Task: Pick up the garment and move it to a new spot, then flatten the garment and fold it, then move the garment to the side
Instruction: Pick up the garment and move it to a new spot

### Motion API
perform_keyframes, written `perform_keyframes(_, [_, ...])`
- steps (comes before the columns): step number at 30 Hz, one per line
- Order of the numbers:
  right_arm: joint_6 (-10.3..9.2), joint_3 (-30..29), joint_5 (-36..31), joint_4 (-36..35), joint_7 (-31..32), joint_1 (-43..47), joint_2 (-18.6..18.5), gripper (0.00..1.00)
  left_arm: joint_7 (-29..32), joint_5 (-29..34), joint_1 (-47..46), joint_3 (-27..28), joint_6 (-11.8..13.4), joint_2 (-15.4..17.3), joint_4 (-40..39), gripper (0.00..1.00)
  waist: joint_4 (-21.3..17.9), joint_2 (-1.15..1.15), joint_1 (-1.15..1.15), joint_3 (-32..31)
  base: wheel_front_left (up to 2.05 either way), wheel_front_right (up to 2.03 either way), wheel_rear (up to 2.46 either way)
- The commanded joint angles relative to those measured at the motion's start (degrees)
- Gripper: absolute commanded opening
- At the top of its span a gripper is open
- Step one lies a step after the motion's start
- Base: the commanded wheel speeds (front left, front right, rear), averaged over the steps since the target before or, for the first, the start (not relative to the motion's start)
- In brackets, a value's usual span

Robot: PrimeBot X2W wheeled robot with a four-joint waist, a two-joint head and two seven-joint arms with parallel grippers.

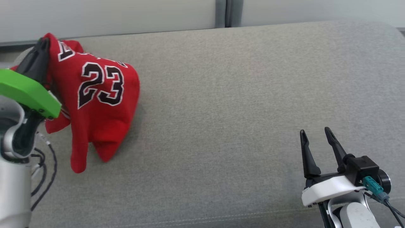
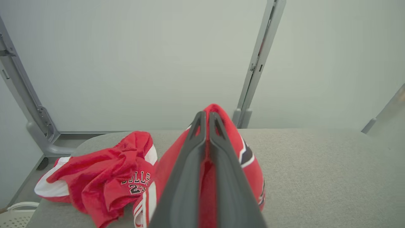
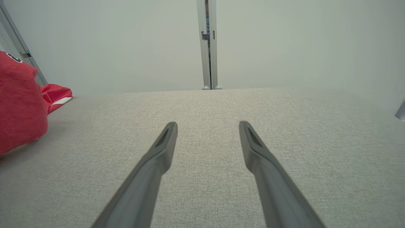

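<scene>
The garment (image 1: 101,95) is a red jersey with a black and white 23. It hangs bunched from its top at the far left of the grey padded surface (image 1: 227,95), and its lower ends reach down to the fabric. My left gripper (image 1: 44,42) is shut on the jersey's top fold. In the left wrist view its fingers (image 2: 205,115) press together with red cloth (image 2: 229,126) between and around them. My right gripper (image 1: 314,131) stands open near the front right with nothing between its fingers (image 3: 207,126). The garment (image 3: 19,104) is far to its left.
A second crumpled red piece (image 2: 104,177) with white trim and BULLS lettering lies at the surface's left end, beyond the held jersey; it also shows as a red piece (image 3: 55,95). Pale wall panels with grey posts (image 1: 229,12) stand behind. Cables (image 1: 44,171) hang by my left arm.
</scene>
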Motion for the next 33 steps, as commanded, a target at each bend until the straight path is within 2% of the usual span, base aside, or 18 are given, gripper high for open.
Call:
perform_keyframes(1, [-0.02, -0.24, 0.27, -0.1, -0.21, 0.88, -0.2, 1.0, -0.45, -0.49, -0.02, -0.73, 0.2, -1.32, -0.88, 0.0, -2.63, 0.0, 0.0, -1.81, 0.0, 0.0, 0.0])
perform_keyframes(4, [-0.02, -0.32, 0.26, -0.21, -0.21, 1.21, -0.2, 1.0, -0.87, -0.66, -0.51, -1.7, 0.38, -2.92, -1.65, 0.0, -3.79, 0.0, 0.0, -2.06, 0.0, 0.0, 0.0])
perform_keyframes(10, [-0.02, 0.12, 0.37, -0.3, -0.21, 1.05, -0.2, 1.0, -3.01, -0.35, -2.94, -5.39, 1.26, -9.27, -2.21, 0.0, -7.42, 0.0, 0.0, -2.17, 0.0, 0.0, 0.0])
perform_keyframes(15, [-0.02, 0.67, 0.62, -0.13, -0.21, 0.74, -0.21, 1.0, -5.58, 1.04, -6.75, -7.98, 3.52, -14.87, 0.14, 0.0, -9.94, 0.0, 0.0, -1.78, 0.0, 0.0, 0.0])
perform_keyframes(20, [-0.02, 1.65, 1.61, -0.03, -0.21, -0.13, -0.19, 1.0, -9.88, 1.13, -11.05, -9.81, 5.87, -18.71, 4.4, 0.0, -12.18, 0.0, 0.0, -0.69, 0.0, 0.0, 0.0])
perform_keyframes(25, [-0.01, 2.92, 2.53, 0.43, -0.21, -0.39, -0.17, 1.0, -17.8, 0.7, -12.94, -13.26, 9.26, -19.99, 10.56, 0.0, -13.88, 0.0, 0.0, 0.9, 0.0, 0.0, 0.0])
perform_keyframes(29, [-0.02, 4.68, 3.11, 0.79, -0.21, -1.77, -0.21, 1.0, -25.07, -1.72, -12.92, -18.08, 12.46, -20.08, 17.45, 0.0, -15.93, 0.0, 0.0, 2.65, 0.0, 0.0, 0.0])
perform_keyframes(33, [-0.01, 4.48, 3.33, 0.35, -0.21, -2.81, -0.18, 1.0, -30.13, 0.92, -14.4, -21.07, 14.16, -19.8, 25.73, 0.0, -16.86, 0.0, 0.0, 4.59, 0.0, 0.0, 0.0])
